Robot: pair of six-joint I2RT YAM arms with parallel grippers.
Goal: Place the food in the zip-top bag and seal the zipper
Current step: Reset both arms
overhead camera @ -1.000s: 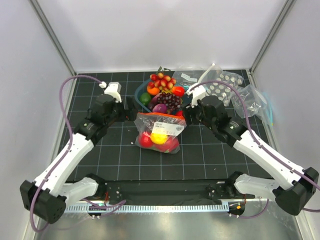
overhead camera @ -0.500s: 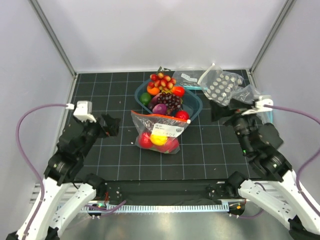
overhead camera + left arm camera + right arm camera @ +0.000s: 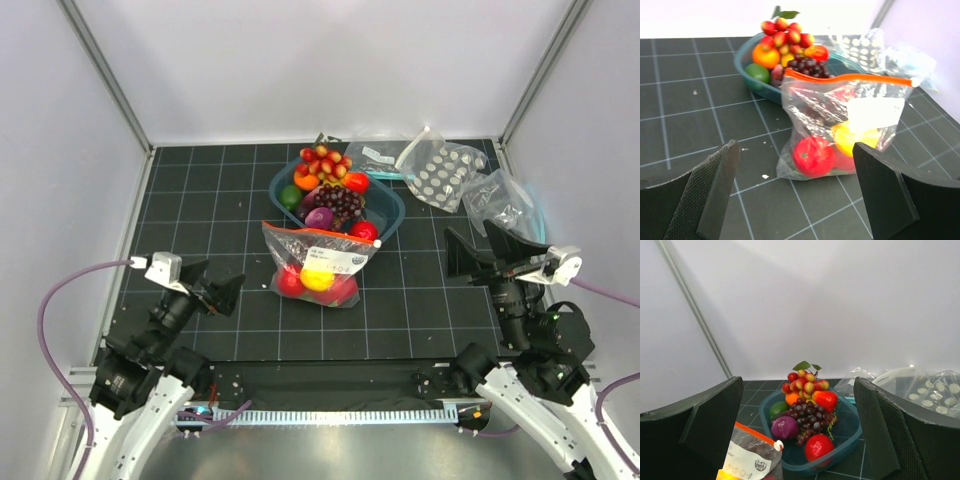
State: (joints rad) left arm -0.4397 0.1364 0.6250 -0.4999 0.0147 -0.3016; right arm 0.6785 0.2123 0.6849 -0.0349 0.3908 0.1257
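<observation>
From above, we see the left gripper and the right gripper both spread wide and holding nothing, each well apart from the blue bowl, off its near-left and near-right. The zip-top bag stands against the bowl's near rim, red and yellow food inside, the zipper along its top. Over to the left wrist: between its parted fingers the orange strip reads as one straight line ending at a white tab, finer than the overhead gives. We judge it closed, though a short unpressed stretch could let fruit spill if the bag tips off the bowl. The right wrist adds a level look into the bowl, where grapes and other pieces sit, with only the bag's corner at the bowl's near-left. If those pieces count, the job is unfinished.
</observation>
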